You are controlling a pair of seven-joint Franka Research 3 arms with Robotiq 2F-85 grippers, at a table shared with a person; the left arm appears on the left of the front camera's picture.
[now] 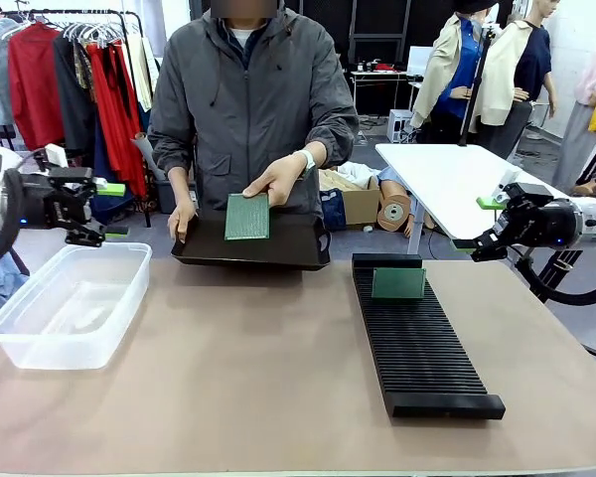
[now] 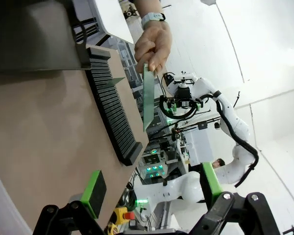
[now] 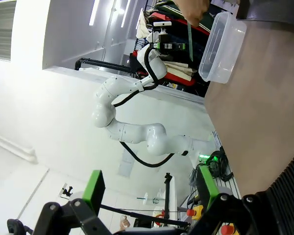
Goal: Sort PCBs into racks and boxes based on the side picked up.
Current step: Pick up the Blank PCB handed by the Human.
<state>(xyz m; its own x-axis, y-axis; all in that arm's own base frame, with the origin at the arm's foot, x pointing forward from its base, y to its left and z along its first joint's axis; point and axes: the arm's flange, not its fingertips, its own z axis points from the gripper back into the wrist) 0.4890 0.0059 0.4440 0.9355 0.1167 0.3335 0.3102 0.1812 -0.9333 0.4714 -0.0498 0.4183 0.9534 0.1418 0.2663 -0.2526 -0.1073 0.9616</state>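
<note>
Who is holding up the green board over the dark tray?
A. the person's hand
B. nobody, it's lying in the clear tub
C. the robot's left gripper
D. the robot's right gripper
A: the person's hand grips the top edge of the thin green rectangular circuit board, standing it upright over the dark flat tray.

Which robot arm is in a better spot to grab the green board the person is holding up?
Probably the left. Its open left gripper hangs nearer the PCB than the open right gripper, and the person's hand holds the board's edge on the right arm's side, leaving the other edge free.
</note>
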